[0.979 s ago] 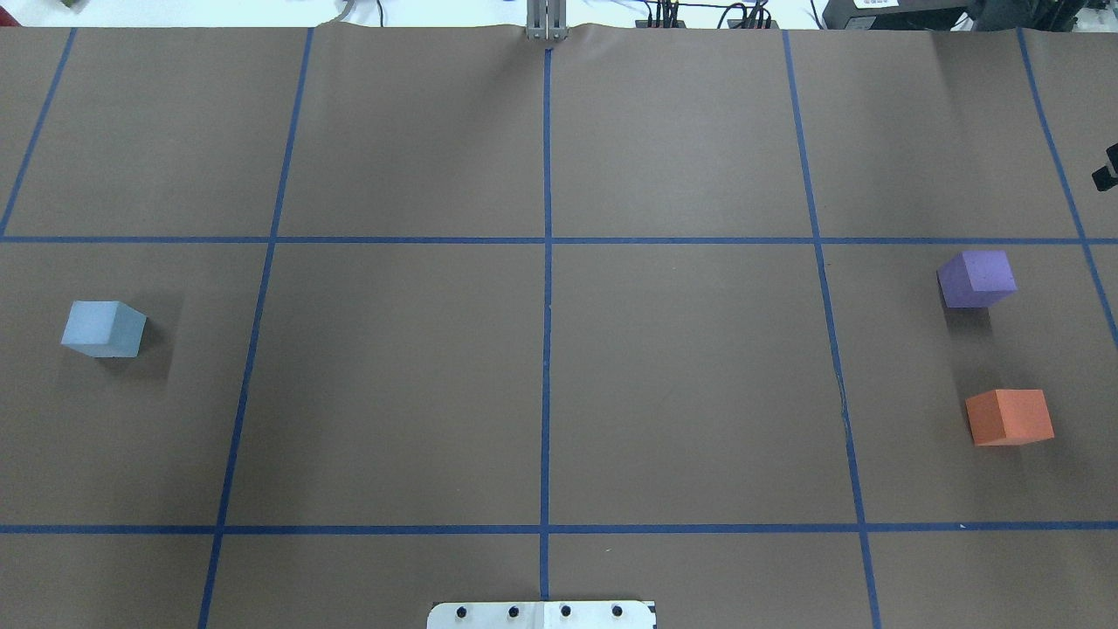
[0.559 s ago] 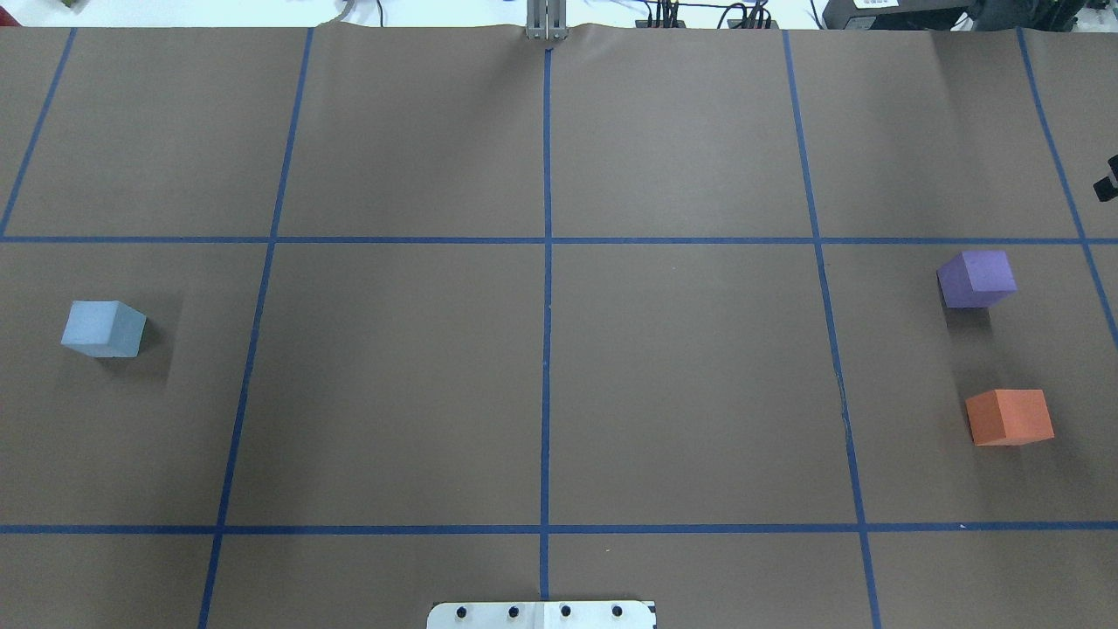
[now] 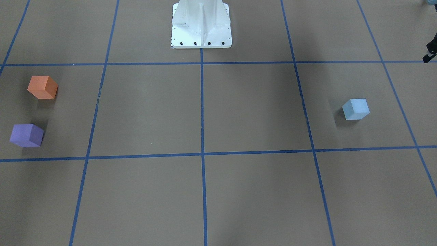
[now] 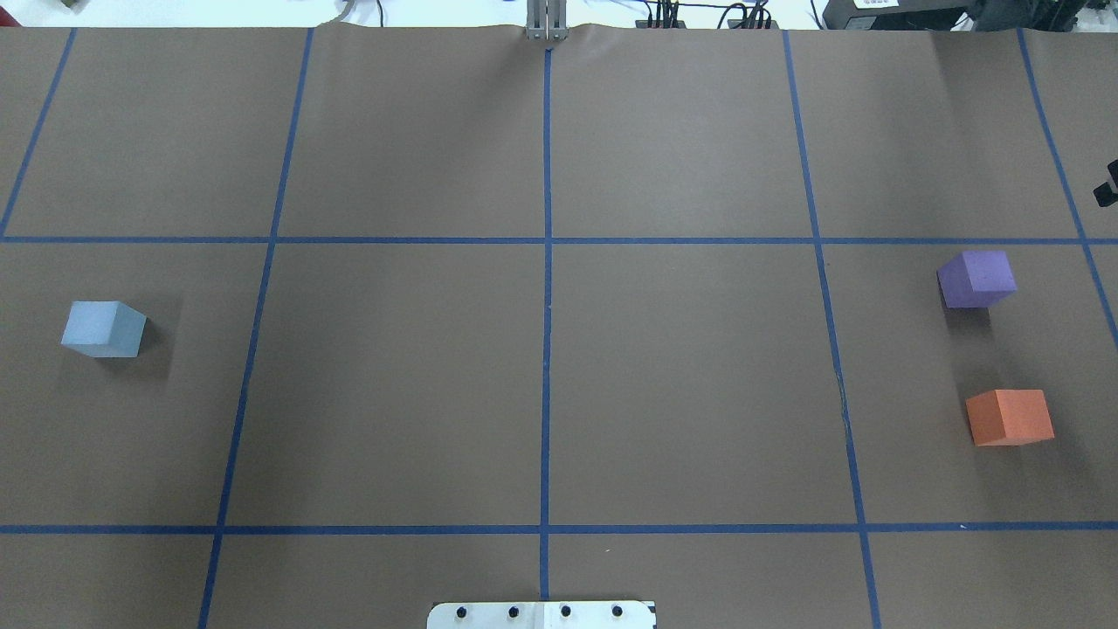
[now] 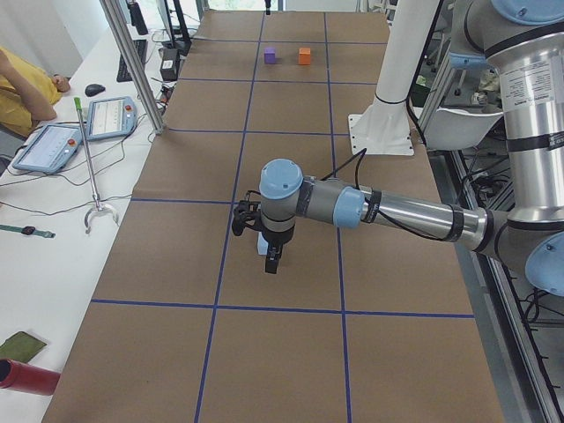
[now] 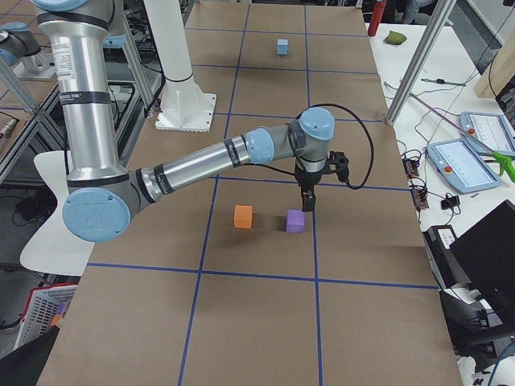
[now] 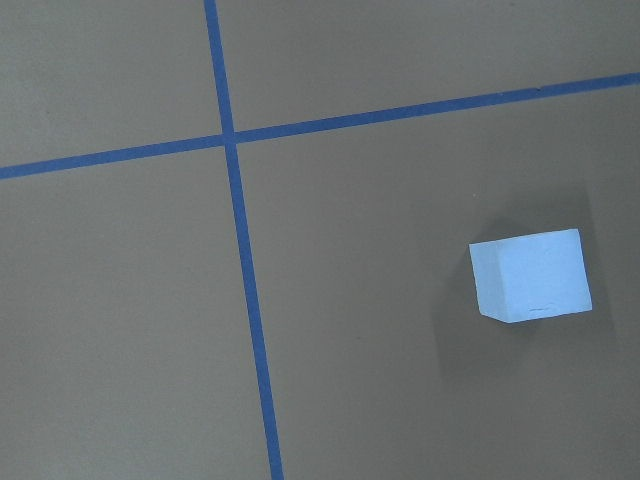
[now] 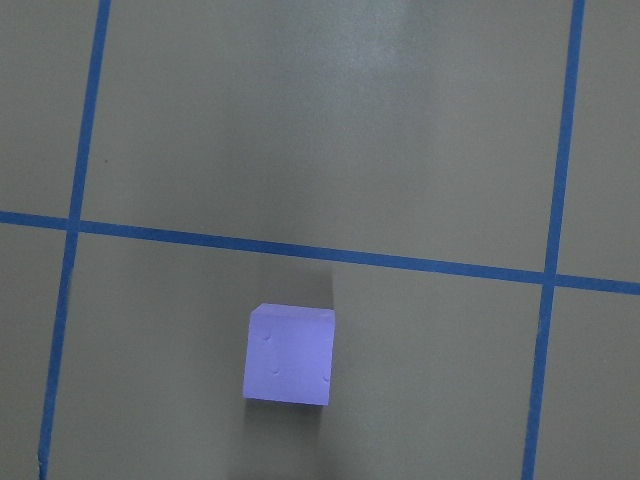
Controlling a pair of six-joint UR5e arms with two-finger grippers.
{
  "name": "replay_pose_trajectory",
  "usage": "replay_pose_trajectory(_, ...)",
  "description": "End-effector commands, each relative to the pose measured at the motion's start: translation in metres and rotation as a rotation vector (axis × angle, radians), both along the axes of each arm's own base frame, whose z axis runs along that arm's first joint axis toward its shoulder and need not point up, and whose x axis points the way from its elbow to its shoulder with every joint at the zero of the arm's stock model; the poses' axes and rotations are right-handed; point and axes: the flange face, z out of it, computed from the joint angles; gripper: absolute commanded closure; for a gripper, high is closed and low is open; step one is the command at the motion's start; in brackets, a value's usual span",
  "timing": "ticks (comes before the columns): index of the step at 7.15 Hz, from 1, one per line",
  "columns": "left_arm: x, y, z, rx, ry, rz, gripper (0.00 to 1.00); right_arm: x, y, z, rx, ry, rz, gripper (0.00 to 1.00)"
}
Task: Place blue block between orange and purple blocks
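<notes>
The light blue block (image 4: 103,328) sits on the brown table far left, alone; it also shows in the front view (image 3: 355,109) and the left wrist view (image 7: 530,277). The purple block (image 4: 976,278) and the orange block (image 4: 1009,417) sit far right with a gap between them. In the left side view my left gripper (image 5: 274,263) hangs high above the table. In the right side view my right gripper (image 6: 306,201) hangs by the purple block (image 6: 295,221), which the right wrist view (image 8: 289,354) shows below. I cannot tell whether either gripper is open or shut.
Blue tape lines divide the brown table into squares. The robot's white base plate (image 4: 541,614) is at the near middle edge. A side bench with tablets (image 5: 53,145) and a metal post (image 5: 132,70) runs along the far edge.
A dark bit of the right gripper at the overhead view's right edge has shifted slightly down the view. The three blocks have not moved.
</notes>
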Motion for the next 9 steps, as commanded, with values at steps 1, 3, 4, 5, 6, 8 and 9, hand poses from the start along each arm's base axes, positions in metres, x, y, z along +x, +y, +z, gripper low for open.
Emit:
replay_pose_trajectory(1, 0.002, 0.000, -0.005, 0.010, 0.003, 0.004, 0.00, -0.001, -0.001, 0.001, -0.002, 0.000, -0.002, 0.00)
replay_pose_trajectory(3, 0.002, -0.001, -0.006, 0.014, 0.003, 0.004, 0.00, -0.002, -0.001, 0.000, 0.000, 0.000, -0.004, 0.00)
replay_pose_trajectory(4, 0.003, -0.001, -0.006, 0.014, 0.003, 0.006, 0.00, -0.002, -0.001, 0.000, 0.000, 0.000, -0.004, 0.00)
replay_pose_trajectory(5, 0.003, -0.001, -0.007, 0.016, 0.003, 0.006, 0.00, -0.003, -0.001, -0.001, 0.001, -0.002, -0.005, 0.00)
replay_pose_trajectory(6, 0.004, -0.003, -0.009, 0.023, 0.004, 0.007, 0.00, -0.003, -0.001, -0.003, 0.005, -0.006, -0.006, 0.00)
replay_pose_trajectory(8, 0.016, -0.007, -0.015, 0.058, 0.011, 0.034, 0.00, -0.005, -0.002, -0.005, 0.003, -0.021, -0.011, 0.00)
replay_pose_trajectory(9, 0.016, -0.007, -0.015, 0.057, 0.011, 0.036, 0.00, -0.005, -0.001, -0.006, 0.005, -0.021, -0.010, 0.00)
